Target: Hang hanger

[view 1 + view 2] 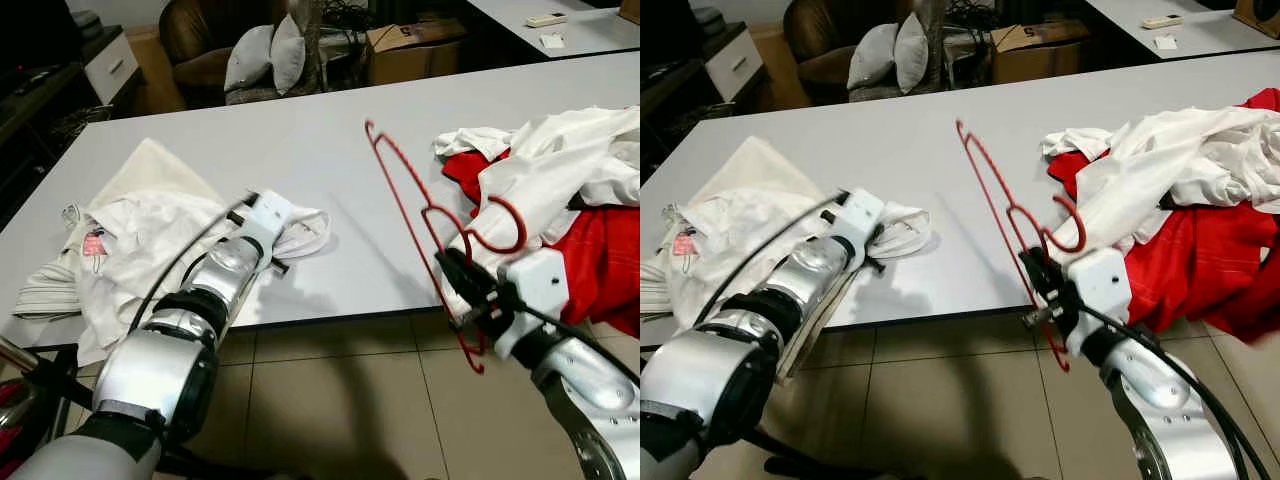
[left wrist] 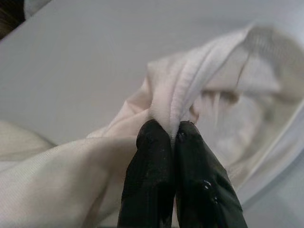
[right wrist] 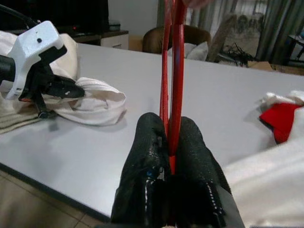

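Left eye view: right gripper (image 1: 462,282) at 4 o'clock, clamped on red hanger (image 1: 405,205) held upright over table (image 1: 300,130) edge. Left gripper (image 1: 285,232) at 8 o'clock pinched white shirt (image 1: 150,235).
Left wrist view: fingers (image 2: 152,180) closed on shirt collar (image 2: 173,102).
Right wrist view: fingers (image 3: 142,175) squeezed hanger wire.

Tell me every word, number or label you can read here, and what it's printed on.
Nothing can be read for certain.
Cardboard box beyond the table: one dark mark on its flap, perhaps "5" or "G", too blurred to tell.
Pink tag on the white garment at the table's left: print too small to read.
Red hanger, both grippers: no lettering visible.
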Controlling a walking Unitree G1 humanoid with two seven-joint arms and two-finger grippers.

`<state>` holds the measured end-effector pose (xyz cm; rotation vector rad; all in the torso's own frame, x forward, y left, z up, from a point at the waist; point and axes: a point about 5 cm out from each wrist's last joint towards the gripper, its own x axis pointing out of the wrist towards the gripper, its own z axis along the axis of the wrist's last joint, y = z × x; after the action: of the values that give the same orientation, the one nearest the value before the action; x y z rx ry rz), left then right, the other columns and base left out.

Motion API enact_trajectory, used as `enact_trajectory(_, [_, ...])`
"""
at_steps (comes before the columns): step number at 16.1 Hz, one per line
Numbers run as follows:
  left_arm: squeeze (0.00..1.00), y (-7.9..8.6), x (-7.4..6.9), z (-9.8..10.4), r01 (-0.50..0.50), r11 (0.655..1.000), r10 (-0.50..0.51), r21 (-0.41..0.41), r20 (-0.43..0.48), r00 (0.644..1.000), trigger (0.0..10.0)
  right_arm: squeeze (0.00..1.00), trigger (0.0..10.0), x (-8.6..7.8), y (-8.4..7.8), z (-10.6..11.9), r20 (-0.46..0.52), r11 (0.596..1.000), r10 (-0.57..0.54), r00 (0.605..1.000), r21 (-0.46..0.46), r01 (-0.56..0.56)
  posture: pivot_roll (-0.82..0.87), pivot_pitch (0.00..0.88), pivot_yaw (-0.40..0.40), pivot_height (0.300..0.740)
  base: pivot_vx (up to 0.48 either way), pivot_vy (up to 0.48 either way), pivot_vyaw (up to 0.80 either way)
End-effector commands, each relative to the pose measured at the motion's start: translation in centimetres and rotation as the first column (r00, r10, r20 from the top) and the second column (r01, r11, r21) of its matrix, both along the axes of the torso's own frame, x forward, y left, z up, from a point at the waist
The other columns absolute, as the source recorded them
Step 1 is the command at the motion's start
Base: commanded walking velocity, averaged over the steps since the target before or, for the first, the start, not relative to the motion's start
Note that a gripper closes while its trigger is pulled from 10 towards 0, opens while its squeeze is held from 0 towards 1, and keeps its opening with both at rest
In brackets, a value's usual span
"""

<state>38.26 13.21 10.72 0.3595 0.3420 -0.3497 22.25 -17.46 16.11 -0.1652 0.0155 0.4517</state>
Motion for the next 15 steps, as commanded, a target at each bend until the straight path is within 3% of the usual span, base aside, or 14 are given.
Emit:
enact_trajectory(1, [0.0,0.7,1.2,2.9,-0.011,0.979,0.023,-0.205,0.056,0.998,0.0,0.0,10.0,0.3,0.5,0.3,0.019,1.0,-0.006,1.0,0.015,0.005,-0.27,0.0,0.177,0.74,0.0,0.0,0.0])
enact_trajectory(2, [0.0,1.2,1.9,5.2,-0.005,0.933,0.045,-0.359,0.103,0.994,0.0,0.0,10.0,0.8,0.8,1.1,0.051,0.998,-0.025,0.998,0.057,0.022,-0.26,0.0,0.175,0.74,0.0,0.0,0.0])
enact_trajectory(4, [0.0,3.2,2.3,7.9,0.003,0.855,0.112,-0.518,0.191,0.975,0.0,0.0,10.0,1.6,1.8,1.2,0.079,0.995,-0.06,0.995,0.088,0.053,-0.22,0.0,0.172,0.74,0.0,0.0,0.0])
enact_trajectory(7, [0.0,4.1,1.4,9.5,0.06,0.815,0.129,-0.577,0.28,0.951,0.0,0.0,10.0,1.9,2.5,1.0,0.069,0.988,-0.073,0.995,0.143,0.062,-0.15,0.0,0.101,0.74,0.0,0.0,0.0])
enact_trajectory(8, [0.0,4.3,-0.7,10.9,0.093,0.797,0.149,-0.596,0.344,0.927,0.0,0.0,10.0,1.8,3.0,0.8,0.042,0.977,-0.084,0.996,0.2,0.074,-0.07,0.0,0.053,0.74,0.0,0.0,0.0])
enact_trajectory(9, [0.0,3.6,-3.6,9.6,0.056,0.81,0.139,-0.584,0.285,0.948,10.0,0.0,10.0,1.6,3.3,-0.3,-0.018,0.965,-0.065,0.998,0.254,0.067,-0.05,0.0,0.035,0.74,0.0,0.0,0.0])
enact_trajectory(13, [0.0,3.0,-7.2,4.2,0.01,0.904,0.101,-0.428,0.235,0.967,10.0,0.0,10.0,1.7,2.6,-0.9,-0.058,0.97,-0.088,0.994,0.222,0.098,-0.05,0.0,0.017,0.74,0.0,0.0,0.0])
enact_trajectory(15, [0.0,1.9,-8.3,5.8,0.001,0.874,0.12,-0.487,0.218,0.969,10.0,0.0,10.0,2.5,2.6,0.0,-0.055,0.952,-0.087,0.995,0.291,0.099,-0.01,0.0,-0.033,0.74,0.0,0.0,0.0])
